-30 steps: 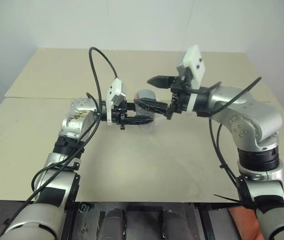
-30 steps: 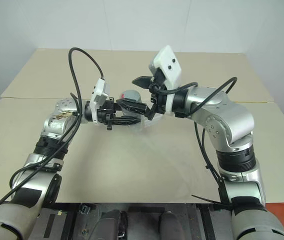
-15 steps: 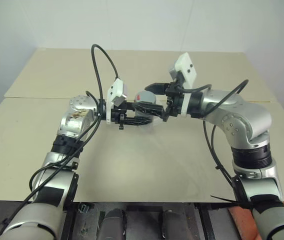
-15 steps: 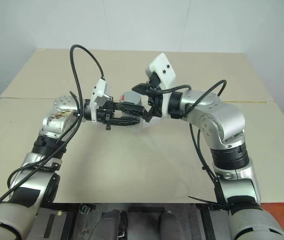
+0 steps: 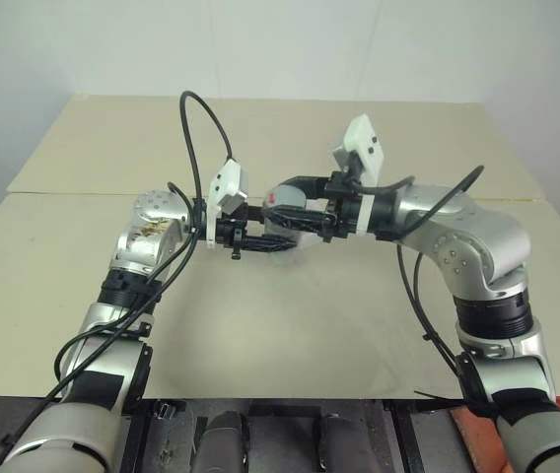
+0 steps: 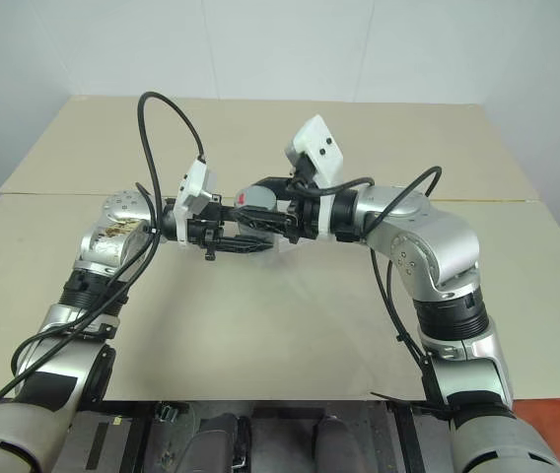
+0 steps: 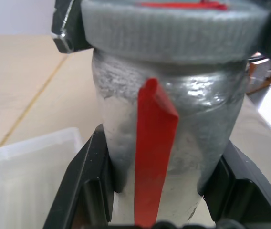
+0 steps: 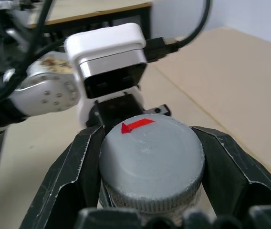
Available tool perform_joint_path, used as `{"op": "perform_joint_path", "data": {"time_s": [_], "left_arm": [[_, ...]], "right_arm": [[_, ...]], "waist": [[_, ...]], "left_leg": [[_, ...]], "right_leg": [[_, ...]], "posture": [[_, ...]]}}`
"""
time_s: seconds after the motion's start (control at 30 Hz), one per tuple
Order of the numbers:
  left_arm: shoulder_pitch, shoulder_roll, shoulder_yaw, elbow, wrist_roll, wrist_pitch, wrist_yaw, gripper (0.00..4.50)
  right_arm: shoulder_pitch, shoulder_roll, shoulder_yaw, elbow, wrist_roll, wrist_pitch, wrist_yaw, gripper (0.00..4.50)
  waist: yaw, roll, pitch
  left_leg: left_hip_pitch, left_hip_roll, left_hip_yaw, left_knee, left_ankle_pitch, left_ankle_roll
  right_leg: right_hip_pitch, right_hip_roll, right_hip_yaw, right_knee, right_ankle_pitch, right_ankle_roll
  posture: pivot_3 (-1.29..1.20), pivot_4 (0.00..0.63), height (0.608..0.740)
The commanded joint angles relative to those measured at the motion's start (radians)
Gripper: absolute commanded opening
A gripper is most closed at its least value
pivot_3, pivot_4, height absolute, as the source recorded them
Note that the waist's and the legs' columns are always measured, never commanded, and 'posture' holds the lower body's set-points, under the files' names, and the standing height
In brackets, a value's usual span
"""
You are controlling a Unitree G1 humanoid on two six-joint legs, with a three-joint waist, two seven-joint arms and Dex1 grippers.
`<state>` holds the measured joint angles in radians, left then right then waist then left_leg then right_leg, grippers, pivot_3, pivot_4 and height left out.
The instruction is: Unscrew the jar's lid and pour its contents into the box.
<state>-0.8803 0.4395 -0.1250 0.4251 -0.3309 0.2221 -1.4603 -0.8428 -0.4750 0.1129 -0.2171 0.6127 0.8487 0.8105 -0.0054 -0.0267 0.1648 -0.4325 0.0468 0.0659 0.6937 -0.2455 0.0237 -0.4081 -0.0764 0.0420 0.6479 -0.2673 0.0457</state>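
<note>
- Step in hand: unscrewing; my left gripper [image 7: 150, 210] holds the small silvery-clear cylindrical jar [image 7: 173, 138] with a red strip down its side, black fingers [image 7: 85, 186] clamped on either flank of its body; the jar is upright, lifted off the beige counter [image 5: 290, 325], roughly midway between my two arms.
- Lid: the round flat grey ribbed cap [image 8: 152, 160] with a small red arrow on top sits on the jar, seemingly not yet off; my right gripper [image 8: 150, 167] is closed on its rim, one finger [image 8: 76, 176] on each side, touching.
- Box: the shallow translucent clear plastic tray [image 7: 26, 176] with rounded corners lies on the counter just below and beside the jar.
- Next move, as I judge it: turn the right wrist about the lid's axis while the left hand keeps the jar from spinning; probably a re-grip or two before the cap lifts free; a slipping grip on the smooth jar is the risk.
- Pose: both forearms are raised and turned inward, grippers roughly level, left pointing right, right pointing left, meeting at the jar.
</note>
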Motion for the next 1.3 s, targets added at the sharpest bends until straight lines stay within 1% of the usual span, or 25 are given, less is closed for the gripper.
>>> {"op": "perform_joint_path", "data": {"time_s": [0.03,0.23,0.37,0.5,0.63,0.7,0.73,0.8,0.83,0.97,1.03,1.2,1.3], "left_arm": [[0.004,0.011,0.029,-0.073,-0.079,0.025,-0.072,2.03],[0.016,0.023,0.022,-0.118,-0.092,0.033,-0.123,2.03],[0.036,0.046,0.000,-0.175,-0.128,0.052,-0.154,2.03],[0.052,0.069,-0.011,-0.208,-0.146,0.062,-0.154,2.03],[0.062,0.091,-0.020,-0.217,-0.161,0.065,-0.154,2.03],[0.065,0.097,-0.024,-0.215,-0.158,0.062,-0.154,2.03],[0.066,0.099,-0.025,-0.214,-0.158,0.061,-0.154,2.03],[0.068,0.102,-0.022,-0.211,-0.158,0.063,-0.154,2.03],[0.070,0.104,-0.020,-0.210,-0.156,0.062,-0.154,2.03],[0.084,0.121,-0.001,-0.188,-0.140,0.056,-0.140,2.03],[0.097,0.135,0.014,-0.185,-0.138,0.060,-0.122,2.03],[0.127,0.157,0.053,-0.182,-0.122,0.066,-0.029,2.03],[0.142,0.159,0.078,-0.189,-0.110,0.078,0.048,2.03]], "right_arm": [[0.001,-0.027,0.025,-0.019,0.048,-0.123,0.245,2.79],[-0.067,0.010,0.121,0.110,0.009,-0.206,0.466,2.79],[-0.108,0.043,0.162,0.193,-0.021,-0.262,0.579,2.79],[-0.129,0.072,0.176,0.256,-0.072,-0.306,0.610,2.79],[-0.130,0.088,0.166,0.269,-0.087,-0.315,0.620,2.79],[-0.123,0.095,0.159,0.264,-0.097,-0.318,0.603,3.52],[-0.119,0.097,0.154,0.261,-0.102,-0.318,0.592,3.71],[-0.109,0.107,0.134,0.253,-0.104,-0.309,0.552,4.37],[-0.104,0.111,0.124,0.247,-0.104,-0.304,0.531,4.48],[-0.065,0.081,0.083,0.199,-0.108,-0.297,0.467,4.48],[-0.031,0.060,0.048,0.158,-0.105,-0.283,0.410,4.48],[0.050,0.028,-0.043,0.048,-0.104,-0.239,0.225,4.48],[0.094,0.030,-0.105,-0.034,-0.092,-0.192,0.096,4.48]], "waist": [[0.000,0.000,0.000],[-0.007,0.000,0.000],[-0.009,0.000,0.000],[-0.007,0.000,0.000],[-0.004,0.000,0.000],[-0.004,0.000,0.000],[-0.006,0.001,0.000],[-0.007,0.001,0.000],[-0.007,0.001,0.000],[-0.006,0.001,0.000],[-0.003,0.001,0.000],[-0.004,0.001,0.000],[-0.004,0.001,0.000]], "left_leg": [[0.000,0.000,0.000,0.000,0.000,0.000],[0.001,0.000,0.000,0.001,0.000,0.000],[0.001,0.000,-0.001,0.001,0.000,0.000],[0.001,0.000,-0.002,0.001,0.000,0.000],[0.001,0.000,-0.002,0.001,0.000,0.000],[0.001,0.000,-0.002,0.001,0.000,0.000],[0.001,0.000,-0.002,0.001,0.000,0.000],[0.001,0.000,-0.002,0.001,0.000,0.000],[0.001,0.000,-0.002,0.001,0.000,0.000],[0.001,0.000,-0.002,0.001,0.000,0.000],[0.001,0.000,-0.002,0.001,0.000,0.000],[0.001,0.000,-0.002,0.001,0.000,0.000],[0.001,0.000,-0.003,0.001,0.000,0.000]], "right_leg": [[0.000,0.000,0.000,0.000,0.000,0.000],[0.000,0.000,0.000,0.000,0.000,0.000],[0.000,0.000,0.000,0.001,0.000,0.000],[0.000,0.000,0.000,0.001,0.000,0.000],[0.000,0.000,0.000,0.001,0.000,0.000],[0.000,0.000,-0.001,0.001,0.000,0.000],[0.000,0.000,0.000,0.001,0.000,0.000],[0.000,0.000,-0.001,0.001,0.000,0.000],[0.000,0.000,-0.001,0.002,0.000,0.000],[0.000,0.000,-0.001,0.002,0.000,0.000],[0.000,0.000,-0.001,0.002,0.000,0.000],[0.000,0.000,-0.001,0.002,0.000,0.000],[0.000,0.000,-0.001,0.002,0.000,0.000]], "posture": [[0.00,0.150,0.740],[0.00,0.150,0.740],[0.00,0.150,0.740],[0.00,0.150,0.740],[0.00,0.150,0.740],[0.00,0.150,0.740],[0.00,0.150,0.740],[0.00,0.150,0.740],[0.00,0.150,0.740],[0.00,0.150,0.740],[0.00,0.150,0.740],[0.00,0.150,0.740],[0.00,0.150,0.740]]}}
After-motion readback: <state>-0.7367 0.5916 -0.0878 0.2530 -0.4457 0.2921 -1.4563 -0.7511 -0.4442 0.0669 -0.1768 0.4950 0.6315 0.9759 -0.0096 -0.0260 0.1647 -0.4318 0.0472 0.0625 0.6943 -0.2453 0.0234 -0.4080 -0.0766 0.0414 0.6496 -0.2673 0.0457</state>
